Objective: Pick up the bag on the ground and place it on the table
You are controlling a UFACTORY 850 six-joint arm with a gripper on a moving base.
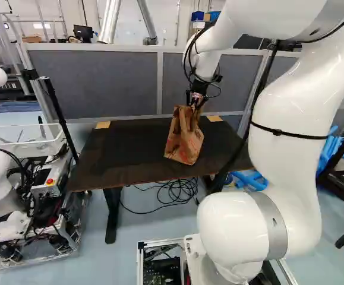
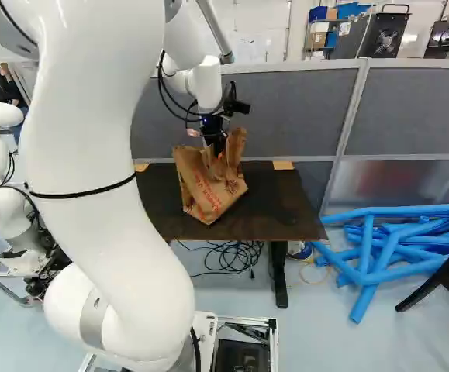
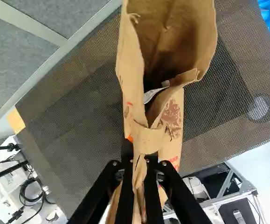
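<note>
My gripper is over the dark table in the left base view, pointing down with the brown paper bag below it. In the wrist view both fingers of the gripper pinch the bag's paper rim from two sides. The bag's open mouth spreads ahead of the fingers, with a white slip inside. The right base view shows the bag tilted, its lower end over the tabletop; whether it touches the surface I cannot tell.
Grey partition panels stand behind the table. Another robot is at the left of the left base view. Blue tubes lie on the floor right of the table, and black cables lie beneath it.
</note>
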